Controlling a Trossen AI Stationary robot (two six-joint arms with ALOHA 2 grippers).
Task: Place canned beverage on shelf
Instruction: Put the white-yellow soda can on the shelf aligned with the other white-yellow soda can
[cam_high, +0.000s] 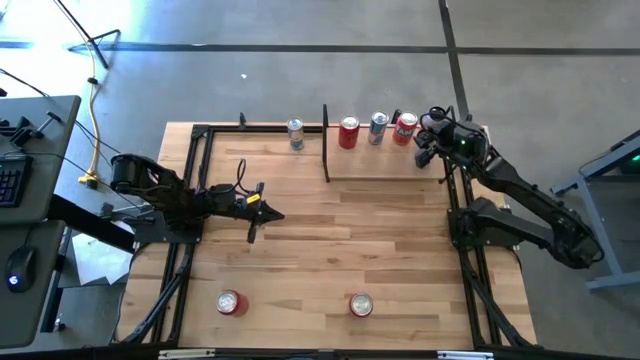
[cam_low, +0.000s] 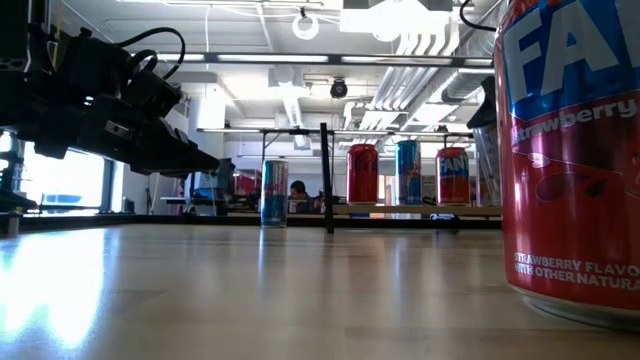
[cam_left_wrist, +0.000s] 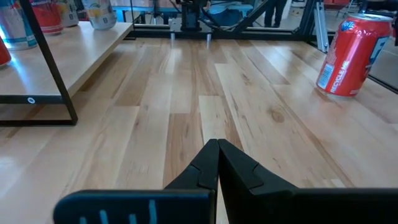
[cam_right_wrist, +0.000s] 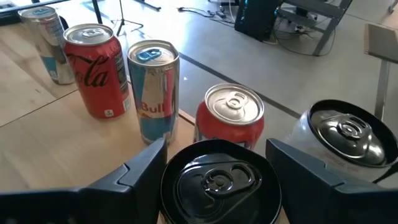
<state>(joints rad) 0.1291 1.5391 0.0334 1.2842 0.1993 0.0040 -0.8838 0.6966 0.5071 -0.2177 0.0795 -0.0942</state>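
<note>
Tabletop (cam_high: 400, 250) is filling the middle of the high view, and the shelf (cam_high: 390, 165) is sitting in its upper middle, running toward the upper right. The right arm is reaching in from the right edge, with the right gripper (cam_high: 430, 140) hanging over the shelf's right end in the upper right of that frame. The left gripper (cam_high: 268, 214) is waiting at centre left, fingers pressed together on nothing, well apart from the shelf.

In the right wrist view, the fingers are standing against opposite sides of a dark-topped can (cam_right_wrist: 217, 180), so the right gripper is grasping it. The can is standing upright, its long axis vertical and its pull-tab end pointing up at the camera. It is directly between the fingers, so nothing is lying off to either side. In the high view the gripper is hiding it.

A row of cans (cam_high: 378, 127) is standing just beside it on the shelf. Whether its base is already resting on the shelf I cannot tell, so the coming move looks like a straight lowering or a simple release.

Two spare cans (cam_high: 231, 302) are waiting near the bottom edge.
</note>
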